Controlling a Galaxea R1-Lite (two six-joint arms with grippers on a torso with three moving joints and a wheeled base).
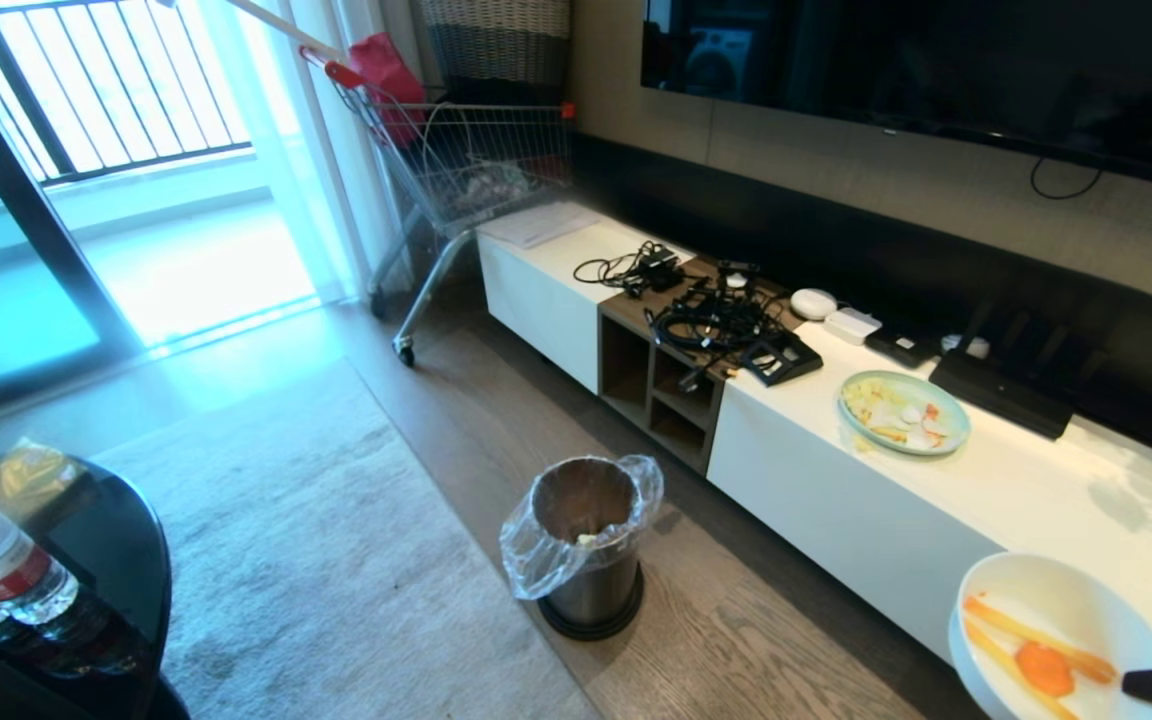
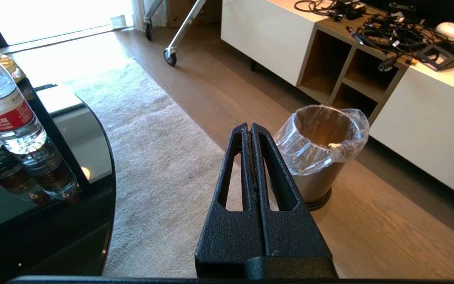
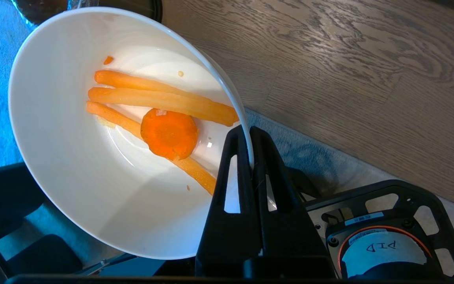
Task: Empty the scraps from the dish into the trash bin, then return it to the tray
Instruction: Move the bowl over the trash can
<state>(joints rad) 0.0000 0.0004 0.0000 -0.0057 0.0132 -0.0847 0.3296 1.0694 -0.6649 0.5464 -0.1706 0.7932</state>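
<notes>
Right end effector pinches the dish rim

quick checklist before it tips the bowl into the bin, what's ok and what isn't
1. Grip on the bowl: the right gripper is shut on its rim. Ok.
2. Carrot scraps inside the bowl: all there, none spilled. Ok.
3. Bowl over the trash bin: in the head view the bowl sits well to the right of the bin, not above it. Not ok.
4. Bin ready: upright, mouth open, bag folded over the rim. Ok.
5. Left gripper out of the way: shut, empty, well back from the bin. Ok.
6. Tray for the return: not in view. Cannot tell.
</notes>
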